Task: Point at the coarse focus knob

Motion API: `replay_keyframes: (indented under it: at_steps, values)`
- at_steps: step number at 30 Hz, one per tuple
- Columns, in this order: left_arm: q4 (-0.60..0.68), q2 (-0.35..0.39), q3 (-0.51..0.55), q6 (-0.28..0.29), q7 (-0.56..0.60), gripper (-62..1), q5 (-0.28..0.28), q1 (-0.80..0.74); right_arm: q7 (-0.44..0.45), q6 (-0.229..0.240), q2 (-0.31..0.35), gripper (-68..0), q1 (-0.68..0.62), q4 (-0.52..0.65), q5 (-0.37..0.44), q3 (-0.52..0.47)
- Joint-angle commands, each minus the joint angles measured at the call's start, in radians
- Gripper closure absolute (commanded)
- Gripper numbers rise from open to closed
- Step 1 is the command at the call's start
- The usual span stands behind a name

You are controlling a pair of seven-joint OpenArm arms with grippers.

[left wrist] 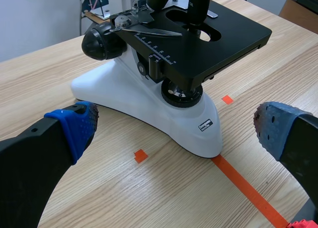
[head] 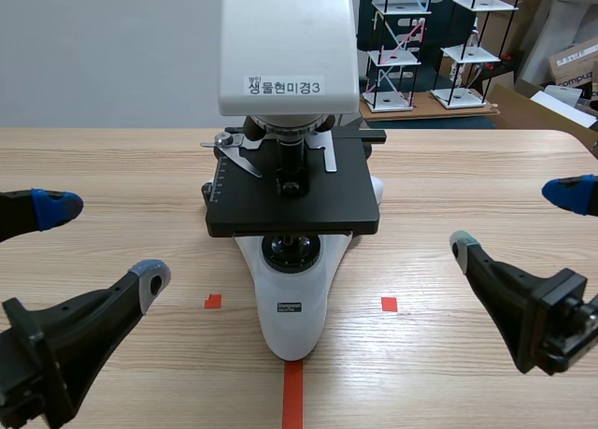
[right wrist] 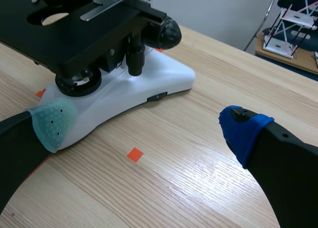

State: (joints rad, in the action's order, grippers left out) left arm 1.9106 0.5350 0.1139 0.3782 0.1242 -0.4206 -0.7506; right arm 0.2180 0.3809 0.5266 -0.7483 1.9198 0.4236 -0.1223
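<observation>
2 grippers flank the central microscope [head: 291, 207]: left gripper [head: 103, 244] lower left, right gripper [head: 516, 221] lower right, both spread wide, well apart from the coarse focus knob [left wrist: 102, 43].

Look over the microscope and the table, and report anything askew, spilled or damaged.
Nothing stands out. The white-and-black microscope stands upright on the light wooden table, with no visible damage and nothing spilled around it. The left hand and the right hand hover open at either side, clear of it.
</observation>
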Motion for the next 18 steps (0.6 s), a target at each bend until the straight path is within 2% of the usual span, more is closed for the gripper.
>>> replay_keyframes:
  at_steps: [1, 18]
  values:
    - [0.017, 0.0, 0.01, 0.002, 0.014, -62.3, -0.01, 0.0, -0.008, 0.0, 0.008, -63.8, -0.003, 0.006, 0.008, -0.001]
    - [0.017, 0.0, 0.01, 0.007, 0.014, -62.3, -0.003, 0.0, -0.014, 0.001, 0.008, -63.8, -0.003, 0.005, 0.007, -0.001]
